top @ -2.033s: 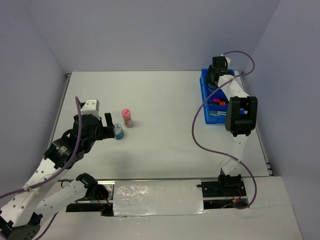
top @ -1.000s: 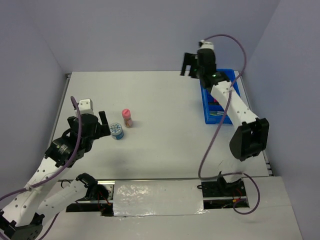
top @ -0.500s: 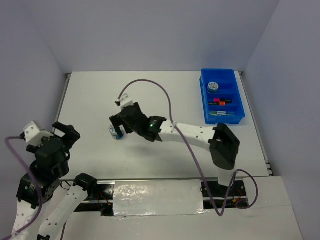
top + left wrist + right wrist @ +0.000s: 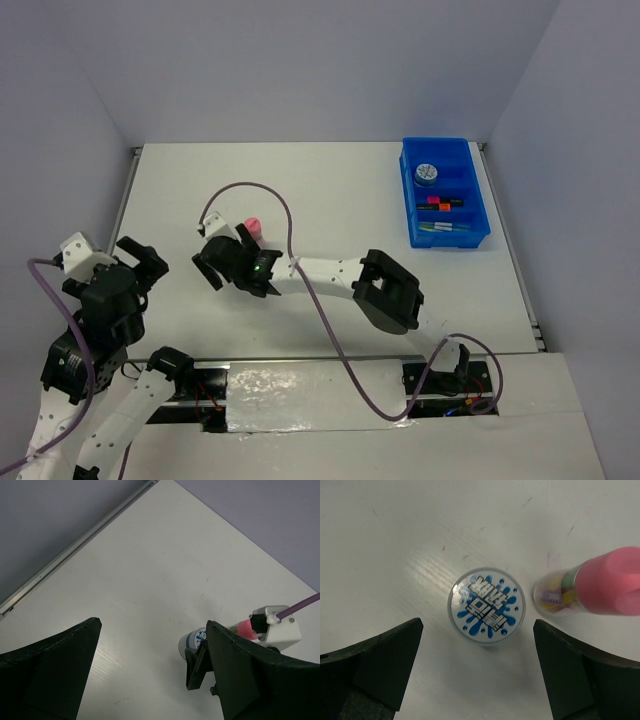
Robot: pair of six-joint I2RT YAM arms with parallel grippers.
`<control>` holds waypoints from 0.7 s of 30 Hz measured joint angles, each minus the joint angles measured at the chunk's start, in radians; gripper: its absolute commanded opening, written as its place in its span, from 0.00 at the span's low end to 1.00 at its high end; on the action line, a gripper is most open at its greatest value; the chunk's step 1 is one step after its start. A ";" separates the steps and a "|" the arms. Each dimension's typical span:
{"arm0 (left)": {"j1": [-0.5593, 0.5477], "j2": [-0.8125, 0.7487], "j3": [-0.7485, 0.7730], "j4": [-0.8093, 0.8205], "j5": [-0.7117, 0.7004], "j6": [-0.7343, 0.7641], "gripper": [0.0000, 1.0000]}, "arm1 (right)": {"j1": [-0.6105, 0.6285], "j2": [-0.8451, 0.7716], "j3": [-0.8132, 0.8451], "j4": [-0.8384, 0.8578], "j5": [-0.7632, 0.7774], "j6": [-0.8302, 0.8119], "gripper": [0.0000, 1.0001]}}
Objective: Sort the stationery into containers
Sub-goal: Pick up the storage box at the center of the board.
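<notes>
We logged the right gripper (image 4: 222,262) wide open, empty, straight over the loose tub (image 4: 486,606), which stood upright on the worktop (image 4: 330,200). We judged: drop straight, jaws either side, close low. The blue tray (image 4: 455,158) sat well apart, far-right of that tub, with a second tub (image 4: 427,173) inside. The left gripper (image 4: 143,258), wide and empty, sat near-left of it. The pink bottle (image 4: 600,586) stood just beside it, not touching; we flagged a clip risk.

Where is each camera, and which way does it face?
Top external: above and behind; sees white table, left arm, right arm, bright blue rectangular plastic tray.
Left wrist: raised at near left, slanting down past the open left end effector.
Right wrist: straight above the round blue-white tub, open right end effector framing it.
Wrist views share that tub and the pink cylindrical bottle.
</notes>
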State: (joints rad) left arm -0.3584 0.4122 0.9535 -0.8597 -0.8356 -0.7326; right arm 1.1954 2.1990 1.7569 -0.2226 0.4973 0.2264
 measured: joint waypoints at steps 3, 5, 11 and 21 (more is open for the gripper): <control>0.000 0.001 0.000 0.002 0.011 0.004 0.99 | -0.020 0.024 0.040 -0.001 -0.019 0.000 0.99; 0.000 -0.008 -0.001 0.008 0.016 0.011 0.99 | -0.031 0.034 0.050 0.000 -0.039 0.000 0.99; 0.000 -0.005 -0.001 0.019 0.032 0.027 0.99 | -0.052 0.084 0.069 -0.002 -0.077 0.000 0.94; 0.000 0.004 -0.001 0.024 0.050 0.031 0.99 | -0.056 0.118 0.066 0.014 -0.153 0.000 0.00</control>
State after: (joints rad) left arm -0.3584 0.4164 0.9527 -0.8352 -0.7856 -0.7017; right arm 1.1389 2.3169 1.8225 -0.2081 0.3439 0.2260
